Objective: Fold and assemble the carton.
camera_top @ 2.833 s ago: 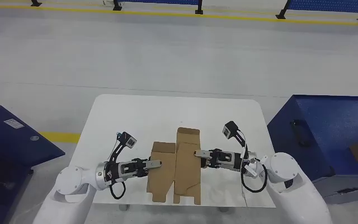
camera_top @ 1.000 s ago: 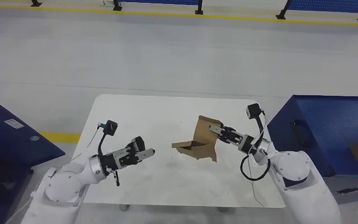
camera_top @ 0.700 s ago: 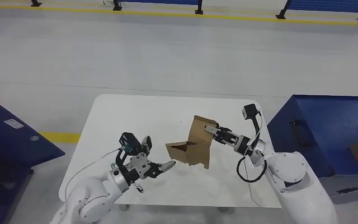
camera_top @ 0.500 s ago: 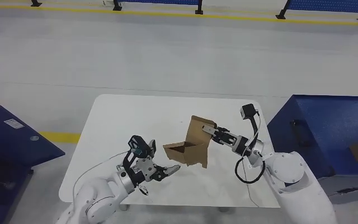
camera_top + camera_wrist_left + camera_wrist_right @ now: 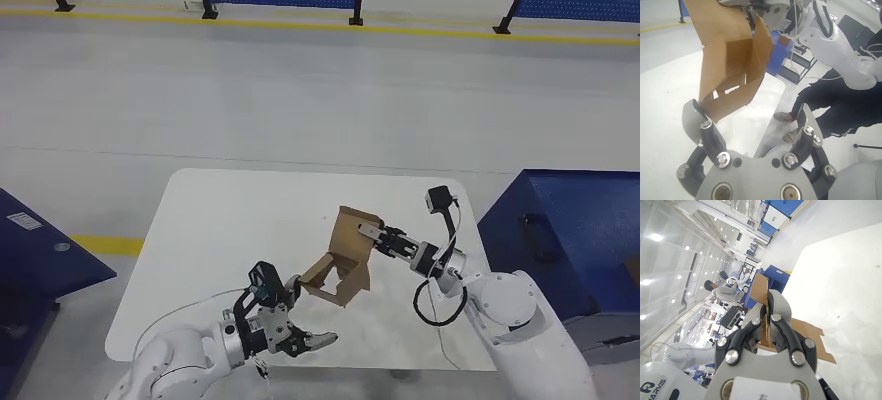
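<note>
**Right pincer (image 5: 767, 303) pinching the brown cardboard carton (image 5: 345, 258), left pincer (image 5: 749, 110) spread beneath it**

Pressed together on a thin upper edge of the carton, my right pincer has the cardboard sandwiched between its two pads. I judge the grip sits that high so the carton hangs tilted and its walls can swing apart into a hollow tube, rather than lying flat.

My left pincer is spread wide with nothing between its fingers. One finger (image 5: 691, 113) touches the carton's lowest corner, and the other stands well apart from it. It looks placed to brace that low end, or to catch the loose bottom flaps and turn them in.

The carton hangs between my two pincers, over the near half of the white round-cornered table (image 5: 220, 230). It is half opened and its end flaps are unfolded. Its low corner is clear of the table.

By my reckoning the folding is at an early stage. Held by one thin edge, the carton could pivot when I push on it.
</note>
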Motion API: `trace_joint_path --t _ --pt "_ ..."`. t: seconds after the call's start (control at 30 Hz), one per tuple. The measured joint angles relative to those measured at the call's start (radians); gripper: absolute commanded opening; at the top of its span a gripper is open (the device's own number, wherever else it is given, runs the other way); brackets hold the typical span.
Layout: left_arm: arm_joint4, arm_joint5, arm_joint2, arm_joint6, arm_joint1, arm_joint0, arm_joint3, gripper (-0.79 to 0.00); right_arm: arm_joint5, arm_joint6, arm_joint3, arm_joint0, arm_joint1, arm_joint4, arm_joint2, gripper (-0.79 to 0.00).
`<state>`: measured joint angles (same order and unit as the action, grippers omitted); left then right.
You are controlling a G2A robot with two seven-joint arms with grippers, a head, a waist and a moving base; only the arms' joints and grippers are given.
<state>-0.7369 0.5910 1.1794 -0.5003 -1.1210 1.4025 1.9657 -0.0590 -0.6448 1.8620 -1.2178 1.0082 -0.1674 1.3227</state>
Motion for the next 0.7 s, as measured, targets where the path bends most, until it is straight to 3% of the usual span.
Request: trace_joint_path --t 0.7 --pt "0.021 0.026 -0.088 -0.068 0.006 -0.018 0.035 0.0 0.043 0.014 0.059 -0.033 0.019 -0.006 -0.098 -0.785"
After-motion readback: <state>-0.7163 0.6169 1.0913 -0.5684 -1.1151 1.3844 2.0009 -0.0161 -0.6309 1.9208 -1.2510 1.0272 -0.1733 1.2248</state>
